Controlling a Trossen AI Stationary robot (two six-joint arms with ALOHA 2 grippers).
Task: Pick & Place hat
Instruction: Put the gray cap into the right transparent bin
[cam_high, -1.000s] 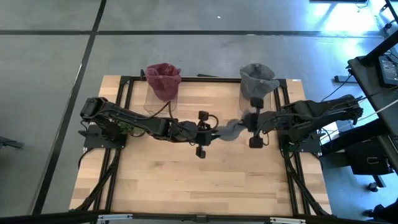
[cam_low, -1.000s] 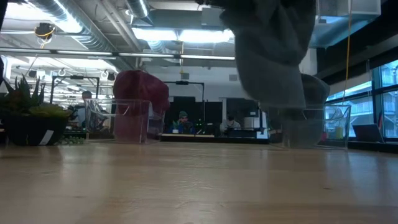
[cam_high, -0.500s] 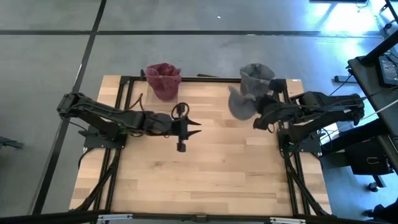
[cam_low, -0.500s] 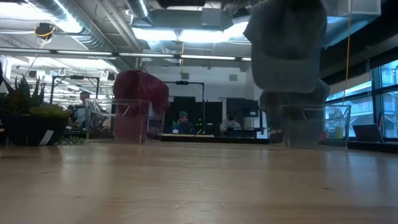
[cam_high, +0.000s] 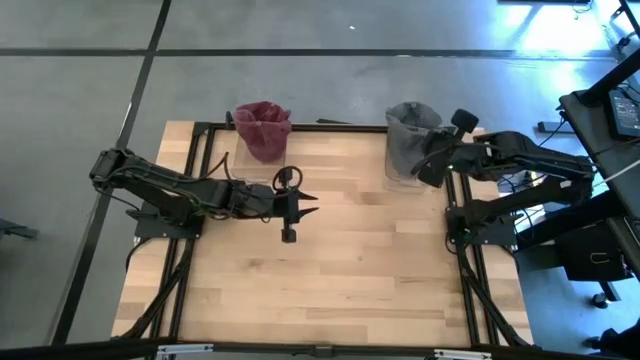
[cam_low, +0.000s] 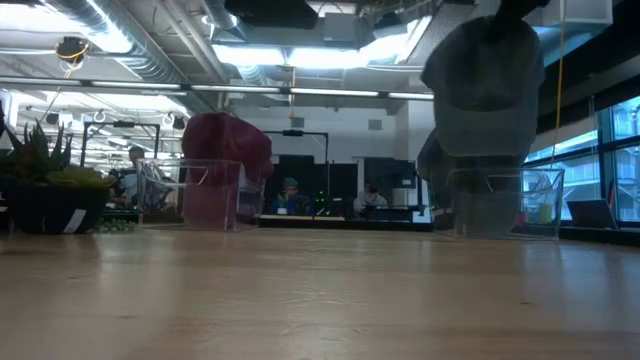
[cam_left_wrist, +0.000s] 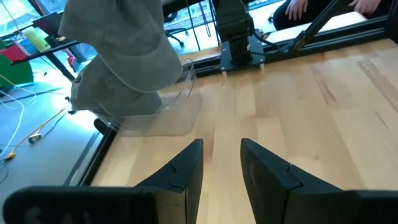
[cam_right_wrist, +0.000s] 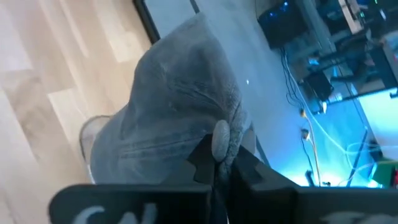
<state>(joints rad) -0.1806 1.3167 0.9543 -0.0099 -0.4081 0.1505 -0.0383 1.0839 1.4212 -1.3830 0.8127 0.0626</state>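
Observation:
A grey hat (cam_high: 405, 140) hangs from my right gripper (cam_high: 427, 168) over a clear container (cam_low: 500, 205) at the table's far right. In the low view the grey hat (cam_low: 485, 85) hangs just above that container, and a second grey shape (cam_low: 432, 160) sits behind it. My right gripper (cam_right_wrist: 225, 158) is shut on the hat. My left gripper (cam_high: 303, 204) is open above mid-table, left of centre, touching nothing; in its wrist view the open fingers (cam_left_wrist: 221, 155) point toward bare wood. A red hat (cam_high: 263, 128) sits on another clear container (cam_low: 205, 195). My right gripper pinches the grey hat's cloth between its two fingers, right beside a round grey button (cam_right_wrist: 221, 138). The hat is lifted clear of the table and hangs below the fingers, bunched. How many layers are in the pinch, I cannot tell.
The two clear containers stand along the table's far edge, the red hat's one left of centre. A black frame (cam_high: 200, 135) borders the table. Bare wood (cam_high: 330, 270) fills the middle and near side. Beyond the table is a room with people at desks (cam_low: 295, 195).
A second ago both grippers met at the grey hat at mid-table. My left gripper has come off it and drawn back toward the table's left. My right gripper has carried the hat up and toward the far right, until it hangs over the clear container.

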